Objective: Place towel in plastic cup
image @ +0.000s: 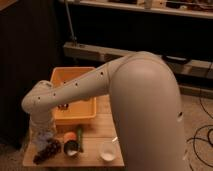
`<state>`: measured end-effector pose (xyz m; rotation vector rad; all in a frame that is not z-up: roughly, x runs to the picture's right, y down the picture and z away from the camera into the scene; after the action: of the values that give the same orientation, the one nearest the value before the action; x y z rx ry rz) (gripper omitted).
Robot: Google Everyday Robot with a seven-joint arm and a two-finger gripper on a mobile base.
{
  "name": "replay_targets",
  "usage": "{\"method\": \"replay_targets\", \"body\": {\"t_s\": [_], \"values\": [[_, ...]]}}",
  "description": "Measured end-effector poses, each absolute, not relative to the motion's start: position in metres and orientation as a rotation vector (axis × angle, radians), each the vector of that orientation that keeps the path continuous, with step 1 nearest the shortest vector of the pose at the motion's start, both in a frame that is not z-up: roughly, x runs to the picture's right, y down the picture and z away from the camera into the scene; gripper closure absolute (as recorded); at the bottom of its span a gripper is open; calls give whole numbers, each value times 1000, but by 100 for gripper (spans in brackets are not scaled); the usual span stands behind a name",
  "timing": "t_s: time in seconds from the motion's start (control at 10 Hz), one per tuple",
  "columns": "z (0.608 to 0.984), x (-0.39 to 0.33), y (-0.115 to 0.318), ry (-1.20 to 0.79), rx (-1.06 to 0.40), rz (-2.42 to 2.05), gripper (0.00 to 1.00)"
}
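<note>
While the arm is reaching down over the table's [95, 134] left end, we're seeing the hand [41, 126] hanging right above the towel [45, 137]. We're not able to tell if it's clenched or released. Towel is lying on the table, left of the plastic cup [70, 148], near it but apart.

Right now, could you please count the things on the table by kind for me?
Cups: 2, a white cup and a dark cup
Towel: 1, just below the gripper, left of the cups
Long green thing, maybe a cucumber: 1
Orange bin: 1
Orange round thing: 1
Dark bunch, maybe grapes: 1
Total: 7
</note>
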<state>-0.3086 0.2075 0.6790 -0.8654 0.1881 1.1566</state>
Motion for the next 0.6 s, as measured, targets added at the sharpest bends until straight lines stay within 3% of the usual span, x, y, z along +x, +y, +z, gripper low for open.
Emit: {"method": "replay_targets", "body": {"t_s": [0.6], "values": [[719,-340,225,116,-865,1062,35]]}}
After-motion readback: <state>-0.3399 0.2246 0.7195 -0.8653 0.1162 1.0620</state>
